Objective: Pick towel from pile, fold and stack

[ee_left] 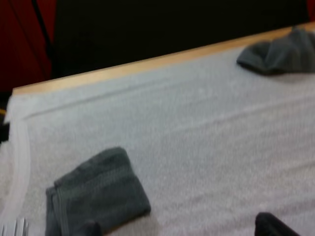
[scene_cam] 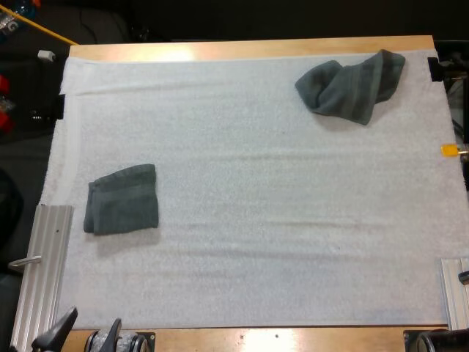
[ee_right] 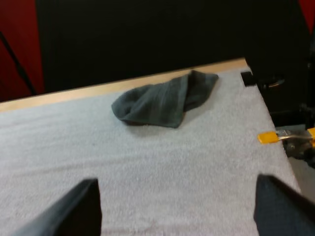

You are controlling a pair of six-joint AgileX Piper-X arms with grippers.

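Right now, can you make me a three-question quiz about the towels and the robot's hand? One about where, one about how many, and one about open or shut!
1. Where does the crumpled towel lie?
A. near the far right corner of the white mat
B. in the middle of the mat
C. hanging off the near edge

2. How many towels are on the mat?
A. one
B. four
C. two

3. The right gripper is:
A. shut on a towel
B. open, holding nothing
C. shut, fingers touching

Answers:
1 A: the high view shows it by the far edge on the right.
2 C: there is the crumpled towel, plus one folded towel at the near left.
3 B: its fingers stand wide apart over bare mat.
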